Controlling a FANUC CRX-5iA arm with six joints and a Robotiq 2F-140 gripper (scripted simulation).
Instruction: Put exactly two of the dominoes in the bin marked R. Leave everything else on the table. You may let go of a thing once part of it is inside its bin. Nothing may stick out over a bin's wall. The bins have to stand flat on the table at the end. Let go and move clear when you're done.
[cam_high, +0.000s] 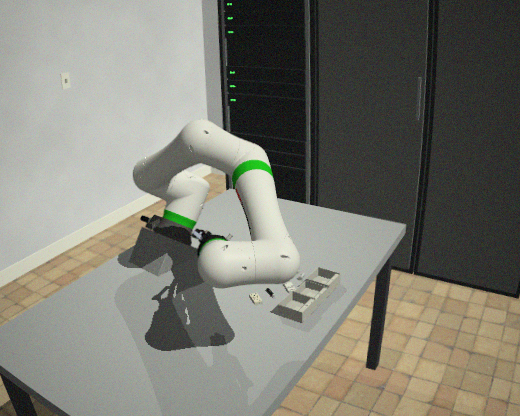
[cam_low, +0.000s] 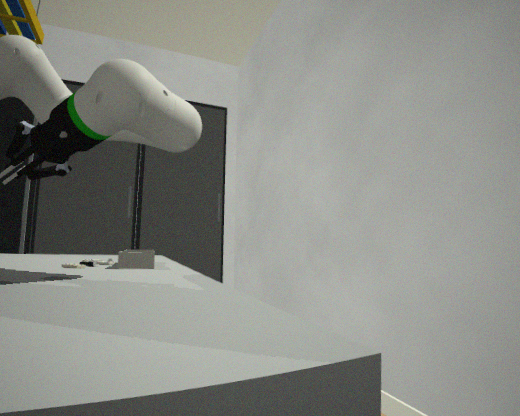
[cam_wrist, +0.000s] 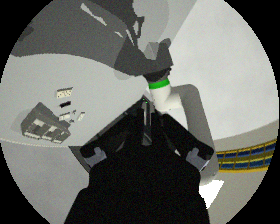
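Observation:
A row of three grey open bins (cam_high: 300, 315) (cam_low: 136, 259) (cam_wrist: 31, 136) stands near the table's right edge. Their marks are too small to read. Several small dominoes lie on the table beside the bins; one white domino (cam_high: 255, 298) (cam_low: 72, 265) (cam_wrist: 64, 93) lies apart from the others (cam_high: 290, 286). A small black piece (cam_high: 270, 292) (cam_low: 86, 263) lies between them. My gripper (cam_high: 225, 235) (cam_low: 11, 172) (cam_wrist: 148, 107) is shut on nothing. It hangs in the air near the arm's base, well away from the dominoes and bins, and the arm partly hides it in the top view.
The arm's own elbow (cam_high: 250, 260) hangs well above the table, just left of the dominoes. The grey base block (cam_high: 155, 250) stands at the table's left. The table edge (cam_high: 360, 295) runs close behind the bins. Dark cabinets stand behind the table.

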